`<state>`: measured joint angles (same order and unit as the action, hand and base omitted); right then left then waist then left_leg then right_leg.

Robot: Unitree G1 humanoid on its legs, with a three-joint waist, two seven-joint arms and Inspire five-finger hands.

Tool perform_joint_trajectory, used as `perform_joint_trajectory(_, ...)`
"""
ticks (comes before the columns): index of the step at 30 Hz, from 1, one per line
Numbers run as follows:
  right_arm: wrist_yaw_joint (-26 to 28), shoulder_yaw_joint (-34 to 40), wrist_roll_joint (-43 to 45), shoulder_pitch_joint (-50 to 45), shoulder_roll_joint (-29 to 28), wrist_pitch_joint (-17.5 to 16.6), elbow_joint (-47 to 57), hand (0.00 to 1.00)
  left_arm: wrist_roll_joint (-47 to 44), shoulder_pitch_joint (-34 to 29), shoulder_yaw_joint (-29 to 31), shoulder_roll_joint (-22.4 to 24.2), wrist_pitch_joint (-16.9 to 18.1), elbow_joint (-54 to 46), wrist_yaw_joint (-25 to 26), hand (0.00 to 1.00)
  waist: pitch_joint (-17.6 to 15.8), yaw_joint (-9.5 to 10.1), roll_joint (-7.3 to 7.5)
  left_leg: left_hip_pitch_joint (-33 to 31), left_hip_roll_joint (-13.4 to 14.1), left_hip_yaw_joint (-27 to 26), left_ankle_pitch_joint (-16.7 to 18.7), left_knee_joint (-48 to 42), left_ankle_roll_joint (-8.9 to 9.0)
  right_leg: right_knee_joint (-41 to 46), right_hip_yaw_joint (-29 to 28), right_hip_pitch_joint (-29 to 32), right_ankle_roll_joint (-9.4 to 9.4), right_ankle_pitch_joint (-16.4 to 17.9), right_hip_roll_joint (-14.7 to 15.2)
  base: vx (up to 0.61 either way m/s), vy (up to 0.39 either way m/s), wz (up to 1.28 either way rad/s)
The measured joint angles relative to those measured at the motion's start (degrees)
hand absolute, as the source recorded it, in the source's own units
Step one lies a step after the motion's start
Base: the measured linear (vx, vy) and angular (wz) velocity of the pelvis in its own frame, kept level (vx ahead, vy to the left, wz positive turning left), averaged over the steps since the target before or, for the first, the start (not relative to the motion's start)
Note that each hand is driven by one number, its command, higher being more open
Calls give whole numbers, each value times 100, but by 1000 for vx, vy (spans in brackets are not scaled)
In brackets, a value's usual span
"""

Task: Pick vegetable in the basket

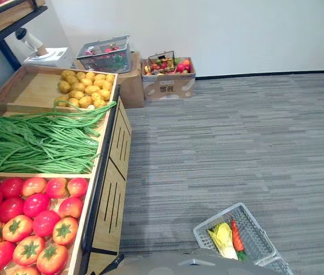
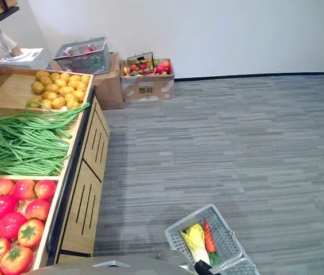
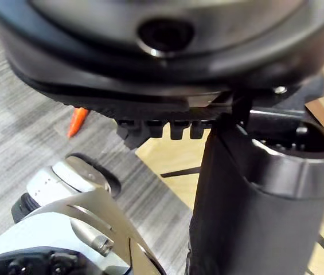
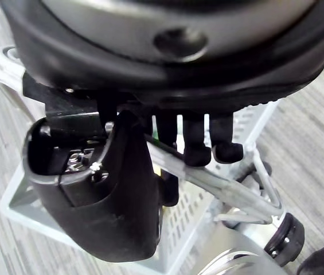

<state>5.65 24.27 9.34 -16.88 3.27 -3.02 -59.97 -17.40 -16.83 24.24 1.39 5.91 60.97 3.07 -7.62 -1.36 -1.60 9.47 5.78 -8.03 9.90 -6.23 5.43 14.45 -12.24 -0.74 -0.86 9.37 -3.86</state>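
- Hooking round the pale handle (image 4: pixel 230 186) of the white plastic basket (image 1: pixel 216 218), the right hand (image 4: pixel 93 195) has its fingers (image 4: pixel 197 149) curled over the bar and its thumb on the other side. The basket is at the near right, over the grey carpet (image 1: pixel 236 143).
- Inside the basket lie a yellow-green leafy vegetable (image 1: pixel 223 238) and, just to its right and touching it, a red-orange tapered vegetable (image 1: pixel 237 236).
- The left hand (image 3: pixel 253 212) is close beside the wooden produce stand (image 1: pixel 111 212) at the near left. It is spread.
- Past the left hand, a small orange pointed thing (image 3: pixel 77 121) shows against the carpet. What it is cannot be told.
- On the stand, the nearest compartment is packed with red and orange tomatoes (image 1: pixel 35 204).
- The middle compartment holds a heap of long green beans (image 1: pixel 35 143), with a few strands trailing over the divider towards the far compartment.
- The far compartment has a pile of yellowish potatoes (image 1: pixel 87 89) at its right end.
- Beyond the stand's far end sits a white scale (image 1: pixel 50 56).
- Against the far wall, a grey crate (image 1: pixel 104 54) of mixed produce rests on a cardboard box (image 1: pixel 132 86).
- Just to the right of that box, a second cardboard box (image 1: pixel 167 86) carries a small wire basket (image 1: pixel 162 62) and some colourful fruit.
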Motion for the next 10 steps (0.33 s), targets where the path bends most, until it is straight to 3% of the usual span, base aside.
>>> perform_joint_trajectory(5, -5, -24, 16, -18, 1, 21, -17, 0, 1, -46, -332, -86, 1, 65, 27, 100, 28, 9, -41, -12, -9, 7, 2, 72, 5, -80, -78, 69, -56, -58, -29, -22, 20, -11)
perform_joint_trajectory(10, -22, -29, 46, -6, 47, -9, -15, 0, 14, -50, -564, -115, 21, 185, 83, 100, 68, 73, -110, 8, -12, 26, -73, 145, 10, -156, -72, 62, 14, -121, -37, 49, 21, 0)
